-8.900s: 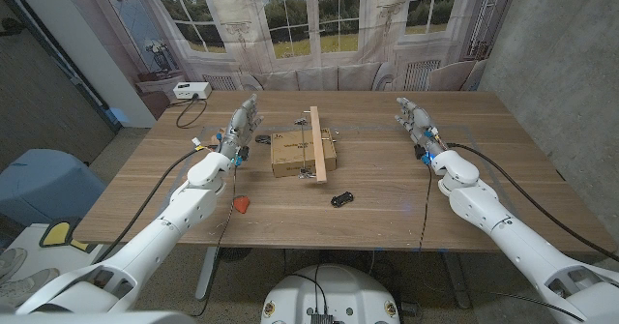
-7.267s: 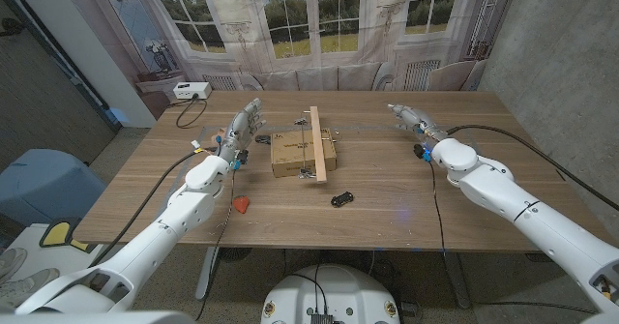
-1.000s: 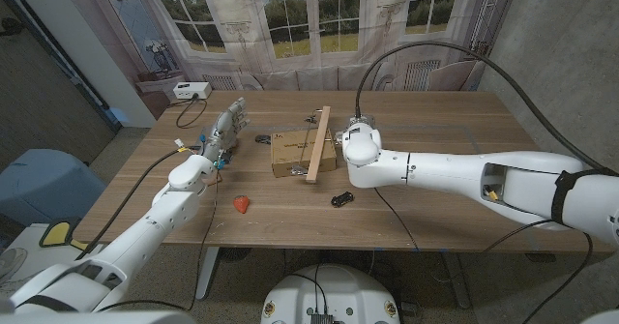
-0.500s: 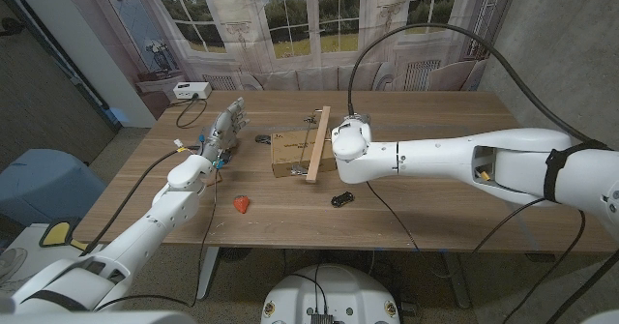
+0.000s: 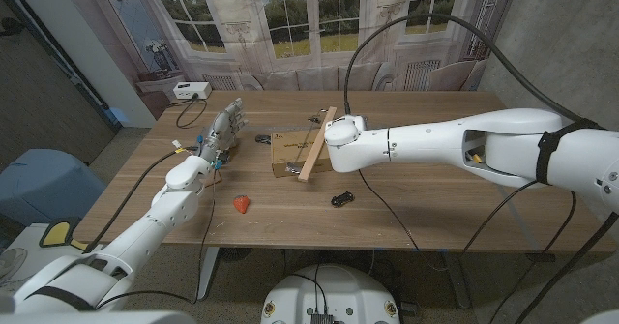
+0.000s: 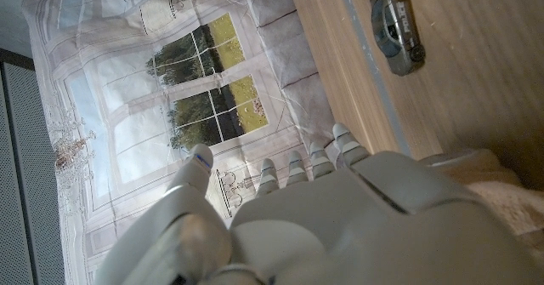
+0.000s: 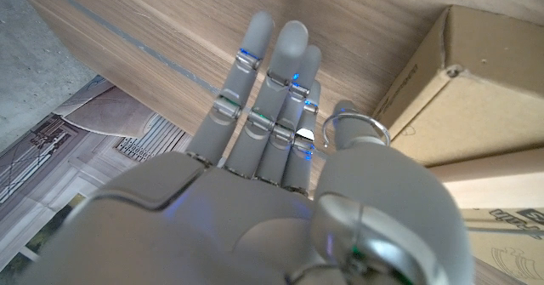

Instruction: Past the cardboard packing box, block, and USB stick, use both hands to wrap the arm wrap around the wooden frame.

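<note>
We take the cardboard packing box (image 5: pixel 290 152) near the middle of the table (image 5: pixel 435 203) as our landmark. The wooden frame (image 5: pixel 316 144) lies slanted across the box's right end, one end jutting past the box's near edge. Just right of the box our right hand (image 7: pixel 280 191) reaches in from a long arm stretched across the table; in the right wrist view its fingers (image 7: pixel 285 81) are straight and close together, holding nothing, with the box corner and a small metal ring (image 7: pixel 355 132) beside them. We cannot tell whether the fingertips touch the wood.

Well left of the box our left hand (image 5: pixel 224 126) is raised, fingers (image 5: pixel 231 112) extended and slightly spread, gripping nothing. We cannot make out the arm wrap with any certainty.

Nearer to us than the box, a red block (image 5: pixel 240 204) lies to its left and a small dark object, which looks like a toy car (image 5: pixel 341 199), to its right. A white device (image 5: pixel 192 90) sits beyond the box at the table's far left.
</note>
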Robot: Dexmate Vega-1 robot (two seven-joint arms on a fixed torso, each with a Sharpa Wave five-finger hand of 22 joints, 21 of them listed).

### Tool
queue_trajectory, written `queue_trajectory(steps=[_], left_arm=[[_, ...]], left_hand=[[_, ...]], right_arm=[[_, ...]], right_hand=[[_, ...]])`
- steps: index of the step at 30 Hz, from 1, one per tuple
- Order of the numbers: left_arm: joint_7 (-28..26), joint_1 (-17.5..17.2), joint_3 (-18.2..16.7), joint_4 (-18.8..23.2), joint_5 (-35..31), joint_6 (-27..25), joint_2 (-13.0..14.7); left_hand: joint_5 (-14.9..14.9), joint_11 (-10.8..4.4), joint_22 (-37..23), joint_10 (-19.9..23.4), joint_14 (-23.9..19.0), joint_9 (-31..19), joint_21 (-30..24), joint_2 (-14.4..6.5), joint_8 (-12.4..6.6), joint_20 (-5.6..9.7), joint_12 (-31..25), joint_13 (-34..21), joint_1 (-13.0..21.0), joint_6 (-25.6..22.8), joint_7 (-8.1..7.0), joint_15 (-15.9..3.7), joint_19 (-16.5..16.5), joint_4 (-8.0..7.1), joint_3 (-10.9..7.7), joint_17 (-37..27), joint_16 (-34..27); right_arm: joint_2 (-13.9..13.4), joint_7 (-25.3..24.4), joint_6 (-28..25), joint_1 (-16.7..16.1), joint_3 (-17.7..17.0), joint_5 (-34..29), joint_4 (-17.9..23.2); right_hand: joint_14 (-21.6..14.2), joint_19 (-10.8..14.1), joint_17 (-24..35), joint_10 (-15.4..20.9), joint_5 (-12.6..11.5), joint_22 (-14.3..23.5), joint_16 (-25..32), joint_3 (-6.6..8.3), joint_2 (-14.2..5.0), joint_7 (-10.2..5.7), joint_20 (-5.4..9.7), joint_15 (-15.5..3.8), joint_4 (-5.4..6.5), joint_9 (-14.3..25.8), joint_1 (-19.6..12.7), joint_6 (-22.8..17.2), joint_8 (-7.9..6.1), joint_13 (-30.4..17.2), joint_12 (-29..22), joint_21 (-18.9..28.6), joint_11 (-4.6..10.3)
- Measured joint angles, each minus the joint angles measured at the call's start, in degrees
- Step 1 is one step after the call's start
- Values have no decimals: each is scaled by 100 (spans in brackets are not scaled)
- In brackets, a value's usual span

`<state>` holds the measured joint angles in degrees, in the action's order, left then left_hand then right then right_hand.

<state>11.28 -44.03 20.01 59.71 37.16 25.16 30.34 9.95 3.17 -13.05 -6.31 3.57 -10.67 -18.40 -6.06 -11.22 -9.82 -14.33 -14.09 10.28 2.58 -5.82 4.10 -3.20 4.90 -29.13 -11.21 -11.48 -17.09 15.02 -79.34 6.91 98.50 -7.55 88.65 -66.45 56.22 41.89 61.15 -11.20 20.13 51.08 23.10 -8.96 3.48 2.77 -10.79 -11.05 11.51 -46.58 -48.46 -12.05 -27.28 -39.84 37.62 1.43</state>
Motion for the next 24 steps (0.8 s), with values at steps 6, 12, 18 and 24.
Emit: queue_trajectory(steps=[6,12,18,24], left_arm=[[45,41,-12,-102,20,33,-18],[94,78,-18,-203,36,62,-41],[177,114,-20,-304,66,113,-70],[236,152,-23,-418,85,158,-108]], left_hand=[[0,0,0,0,54,0,0,0,0,0,0,0,0,0,0,-9,0,0,0,0,0],[0,0,0,0,63,0,0,0,0,0,0,0,0,0,0,0,0,0,0,0,0],[0,0,0,0,63,0,0,25,0,0,0,-1,-25,0,0,0,0,0,0,0,0],[0,0,0,0,63,0,0,31,0,0,0,-1,-31,0,0,0,0,0,0,0,0]], right_arm=[[65,-296,-27,70,42,280,-54],[64,-697,-44,79,57,399,17],[-25,-1079,-53,-12,-4,401,166],[-208,-1588,20,-196,-152,251,391]], right_hand=[[-29,-323,351,32,57,247,21,437,-48,-93,281,-28,68,32,-1059,-215,36,-305,-232,339,-10],[-29,-469,497,51,78,358,9,498,33,-185,426,-28,129,38,-1218,-308,-5,-242,-235,477,10],[-29,-469,441,-9,52,394,-226,391,56,-239,426,-28,237,32,-1317,-458,-26,29,14,710,84],[-29,-469,378,-211,-11,420,-326,327,89,-239,425,-28,266,13,-1379,-459,-26,249,290,901,21]])
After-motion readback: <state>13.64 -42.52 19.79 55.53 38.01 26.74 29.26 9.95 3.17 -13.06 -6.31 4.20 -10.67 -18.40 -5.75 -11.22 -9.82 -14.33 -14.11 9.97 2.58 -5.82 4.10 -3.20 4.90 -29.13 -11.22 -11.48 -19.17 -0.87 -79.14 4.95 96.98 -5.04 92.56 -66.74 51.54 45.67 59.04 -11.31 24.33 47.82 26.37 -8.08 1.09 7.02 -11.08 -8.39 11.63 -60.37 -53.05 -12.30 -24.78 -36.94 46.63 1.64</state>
